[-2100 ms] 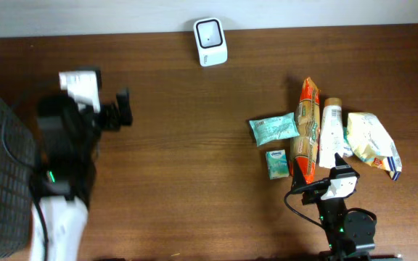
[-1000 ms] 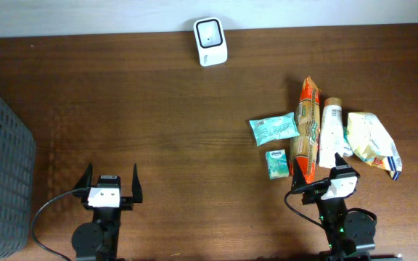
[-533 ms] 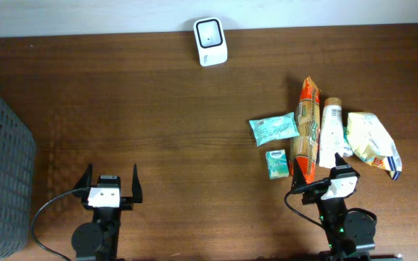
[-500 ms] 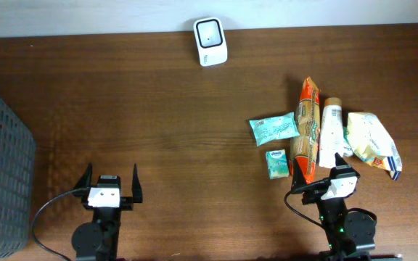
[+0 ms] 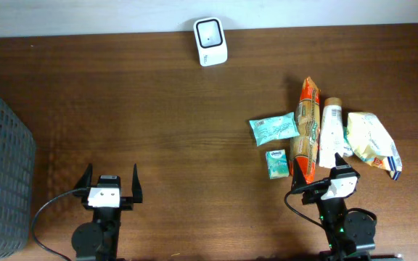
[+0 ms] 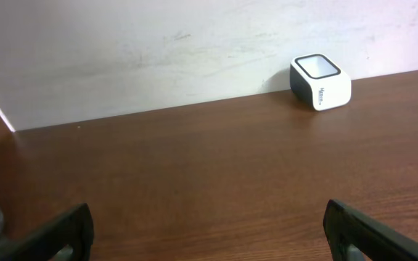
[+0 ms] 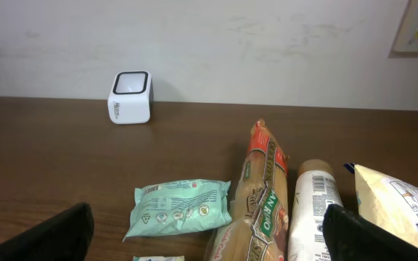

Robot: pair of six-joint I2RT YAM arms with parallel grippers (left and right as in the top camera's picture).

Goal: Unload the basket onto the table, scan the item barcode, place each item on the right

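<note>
Wooden table [image 5: 180,130], white scanner [image 5: 210,42], logo illegible; left end effector [image 6: 207,233] and right end effector [image 7: 216,235] spread.

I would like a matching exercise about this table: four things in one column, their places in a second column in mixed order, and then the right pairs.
Things
1. scanner
2. basket
3. white tube
4. yellow bag

Places
A. at the left edge of the table
B. farthest right in the group of goods
C. at the far edge, by the wall
D. between the long orange packet and the yellow bag

Right pairs: 1-C, 2-A, 3-D, 4-B
</note>
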